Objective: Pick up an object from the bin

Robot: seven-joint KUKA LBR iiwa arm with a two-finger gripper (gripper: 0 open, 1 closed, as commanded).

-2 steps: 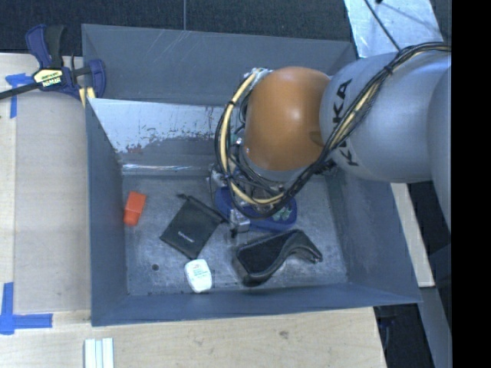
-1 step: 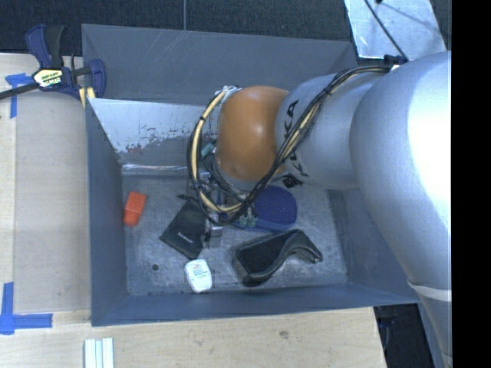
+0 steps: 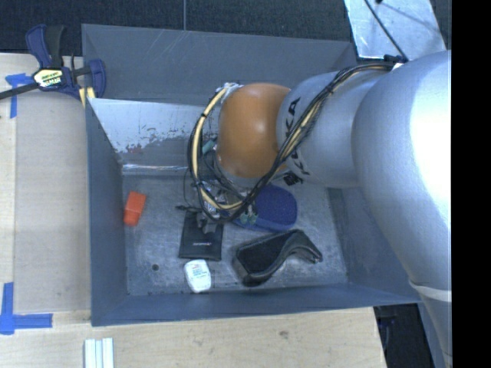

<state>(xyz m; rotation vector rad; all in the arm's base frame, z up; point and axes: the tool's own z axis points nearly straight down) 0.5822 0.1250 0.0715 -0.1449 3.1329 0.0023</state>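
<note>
place: robot lab | evidence: grey metal bin, cabled arm

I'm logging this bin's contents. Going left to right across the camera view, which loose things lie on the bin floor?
Orange block → white oblong piece → black curved piece. The blue thing spans the same stretch as the black piece, so I've left it out of the order.
</note>
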